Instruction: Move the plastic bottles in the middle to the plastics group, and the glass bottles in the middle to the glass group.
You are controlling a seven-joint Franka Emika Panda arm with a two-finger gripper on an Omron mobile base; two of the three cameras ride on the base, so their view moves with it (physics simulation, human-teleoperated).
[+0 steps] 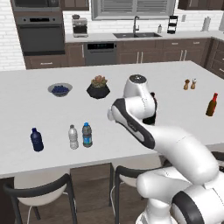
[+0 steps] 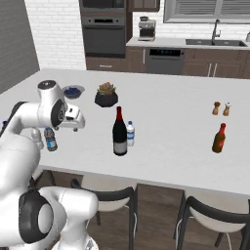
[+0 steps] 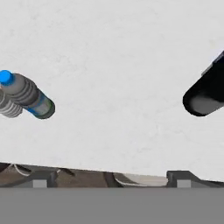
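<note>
The white stone-look island counter (image 2: 166,122) is smooth and matt, so bottles can slide on it if nudged. The dark glass wine bottle (image 2: 119,133) stands upright in the middle of it: the tallest and probably heaviest piece, hard, slick and breakable, best taken around the broad cylindrical body below the shoulder, not the thin red-capped neck. Touching or just beside it on the right is the clear pale-capped water bottle (image 2: 130,134), likely light and thin-walled, prone to tipping; a grasp at its labelled waist looks safest. The blue-capped water bottle (image 1: 87,134) already stands at the left near edge, next to the white-labelled clear bottle (image 1: 73,137) and the squat navy bottle (image 1: 36,140); its ribbed body gives some grip. The slim red-brown sauce bottle (image 1: 212,105) waits far right, near the salt and pepper shakers (image 1: 190,84). The gripper (image 3: 109,180) hovers above bare counter between the groups, its two tips spread wide apart with nothing between them.
</note>
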